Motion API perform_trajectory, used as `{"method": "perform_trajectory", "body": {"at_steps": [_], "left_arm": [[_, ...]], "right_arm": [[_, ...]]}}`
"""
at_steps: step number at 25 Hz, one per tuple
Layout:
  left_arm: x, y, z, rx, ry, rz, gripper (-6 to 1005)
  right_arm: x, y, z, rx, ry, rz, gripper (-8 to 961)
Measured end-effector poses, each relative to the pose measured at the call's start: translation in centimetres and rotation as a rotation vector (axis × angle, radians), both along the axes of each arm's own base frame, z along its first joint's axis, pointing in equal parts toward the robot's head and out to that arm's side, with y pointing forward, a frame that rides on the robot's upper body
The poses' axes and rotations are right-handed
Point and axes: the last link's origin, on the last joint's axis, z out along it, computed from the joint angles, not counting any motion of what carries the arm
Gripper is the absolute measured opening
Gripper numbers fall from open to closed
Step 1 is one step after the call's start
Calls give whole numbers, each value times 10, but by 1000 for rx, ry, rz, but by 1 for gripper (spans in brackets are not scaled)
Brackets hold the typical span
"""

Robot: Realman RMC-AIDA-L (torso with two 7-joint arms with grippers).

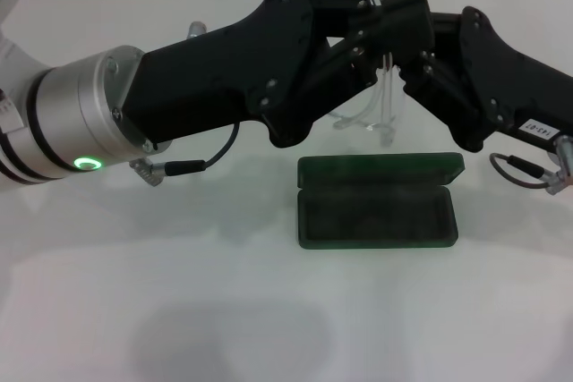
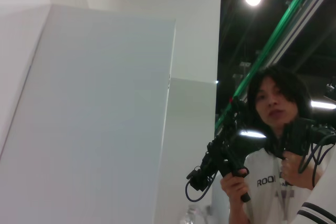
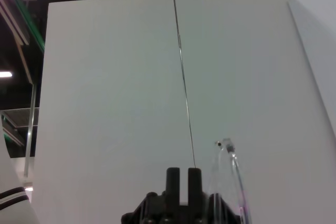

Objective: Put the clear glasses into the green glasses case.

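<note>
While the green glasses case (image 1: 377, 200) lies open and empty at centre right of the head view, on the white table (image 1: 179, 310), the clear glasses (image 1: 376, 51) are held aloft at upper centre, above and behind the case, so the placing itself is not yet done. 2 arms meet there: the left gripper (image 1: 354, 29) reaches in from the left of the frame, the right gripper (image 1: 403, 24) from the right, their black housings nearly touching around the transparent frame. Right gripper appears closed on the glasses; in the right wrist view 2 black fingers (image 3: 173, 184) stand close together at the lower edge, with a thin clear arm of the glasses curving up just beside them. Left gripper finger state: cannot tell, fingers hidden behind its own housing. Left to do, by my reading: fold or align the arms, lower the glasses into the tray, release. Materials: glasses fully transparent plastic, thin curved arms, hard to trace against the white wall; a lens edge shows below the grippers. Case is dark green, rectangular, rounded corners, hard shell, matte dark lining, lid tipped back toward the far side. Table smooth, faintly glossy, showing soft shadows. Arm casings matte black, the left wrist a brushed silver ring with a green light.
</note>
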Motion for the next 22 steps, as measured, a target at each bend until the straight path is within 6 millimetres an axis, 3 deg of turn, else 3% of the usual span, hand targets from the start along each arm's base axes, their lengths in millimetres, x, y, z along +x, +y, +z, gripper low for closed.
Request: {"method": "perform_trajectory", "body": {"at_steps": [22], "left_arm": [[-2, -1, -1, -2, -2, 8, 96]], "right_arm": [[-1, -4, -3, -10, -15, 28, 69]]}}
